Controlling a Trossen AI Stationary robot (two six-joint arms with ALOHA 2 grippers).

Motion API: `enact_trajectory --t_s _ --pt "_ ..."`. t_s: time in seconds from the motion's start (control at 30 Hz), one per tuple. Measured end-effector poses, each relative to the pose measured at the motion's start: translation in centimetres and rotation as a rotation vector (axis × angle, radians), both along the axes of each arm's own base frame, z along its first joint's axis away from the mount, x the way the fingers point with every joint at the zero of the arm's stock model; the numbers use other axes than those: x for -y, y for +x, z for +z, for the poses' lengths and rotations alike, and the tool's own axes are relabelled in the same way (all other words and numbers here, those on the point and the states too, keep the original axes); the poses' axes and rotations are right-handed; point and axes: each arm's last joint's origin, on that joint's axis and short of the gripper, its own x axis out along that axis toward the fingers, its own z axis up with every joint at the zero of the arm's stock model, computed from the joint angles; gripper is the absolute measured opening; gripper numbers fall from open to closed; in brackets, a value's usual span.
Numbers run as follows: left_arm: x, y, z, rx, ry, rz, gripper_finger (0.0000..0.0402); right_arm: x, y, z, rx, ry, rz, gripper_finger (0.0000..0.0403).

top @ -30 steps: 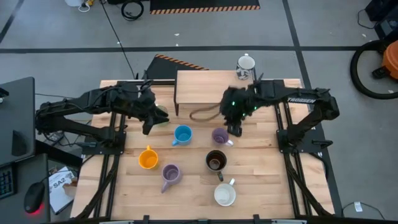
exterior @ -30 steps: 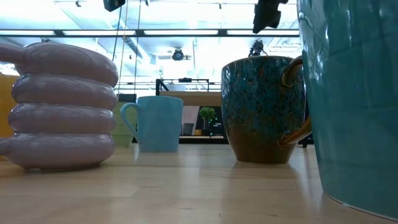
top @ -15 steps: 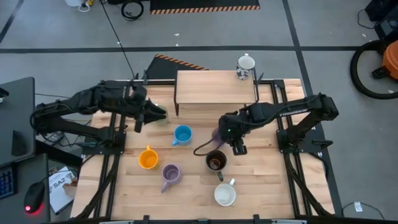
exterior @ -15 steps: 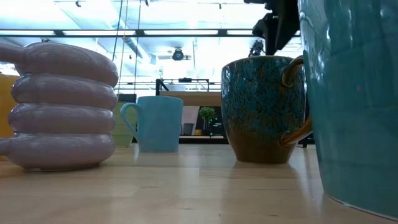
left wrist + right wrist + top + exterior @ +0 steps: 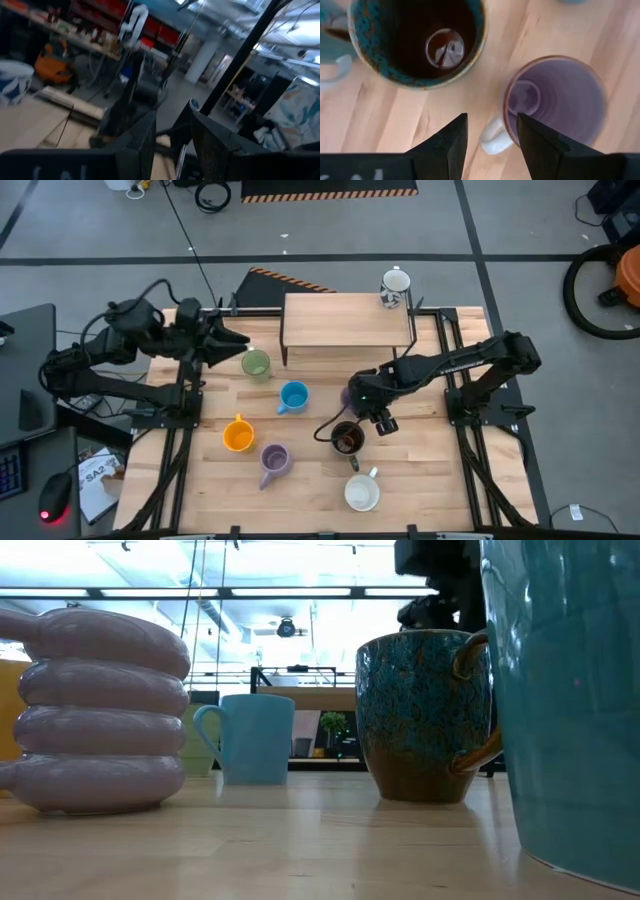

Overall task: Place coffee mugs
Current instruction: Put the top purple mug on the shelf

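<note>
My right gripper (image 5: 358, 417) (image 5: 492, 131) is open and points down over the gap between the dark brown mug (image 5: 347, 438) (image 5: 417, 40) and a lilac mug (image 5: 555, 100). Its fingers stand either side of that lilac mug's pale handle (image 5: 494, 141), above it. My left gripper (image 5: 243, 342) (image 5: 173, 131) is open and empty at the far left, beside the green mug (image 5: 256, 364). The green, blue (image 5: 293, 396), orange (image 5: 238, 434), second lilac (image 5: 273, 461) and cream (image 5: 361, 492) mugs stand upright on the table. A white mug (image 5: 396, 288) stands on the shelf's far right corner.
A low wooden shelf (image 5: 345, 322) stands at the table's far middle. Metal frame rails (image 5: 180, 430) run along both sides of the table. In the low view the cream mug's teal wall (image 5: 570, 690) stands close at the right, with the ribbed lilac mug (image 5: 95, 710) at the left.
My right gripper has gone from beside the shelf toward the near edge and down, to above the dark brown and lilac mugs. My left arm has drawn back toward the table's far left. The green mug it covered now shows, standing on the table.
</note>
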Motion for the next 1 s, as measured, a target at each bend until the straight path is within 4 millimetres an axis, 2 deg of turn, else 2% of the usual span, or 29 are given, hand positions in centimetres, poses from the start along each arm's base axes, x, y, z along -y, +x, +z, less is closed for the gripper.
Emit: enact_trajectory --t_s 0.27,0.47,0.77,1.0 --pt "0.0 -0.2 0.1 0.007 0.000 0.007 0.0128 0.1 1.4 -3.1 -0.098 -0.036 -0.009 0.0161" --pt "0.0 -0.2 0.1 0.006 -0.021 0.006 0.0128 0.1 2.0 -4.6 -0.152 -0.029 -0.057 0.0120" --pt "0.0 -0.2 0.0 0.002 -0.021 0.006 0.0128 0.4 2.1 -4.6 -0.152 -0.010 -0.099 0.0029" --pt "0.0 -0.2 0.0 0.001 -0.021 0.006 0.0128 1.5 2.1 -3.9 -0.197 0.036 -0.181 0.0025"
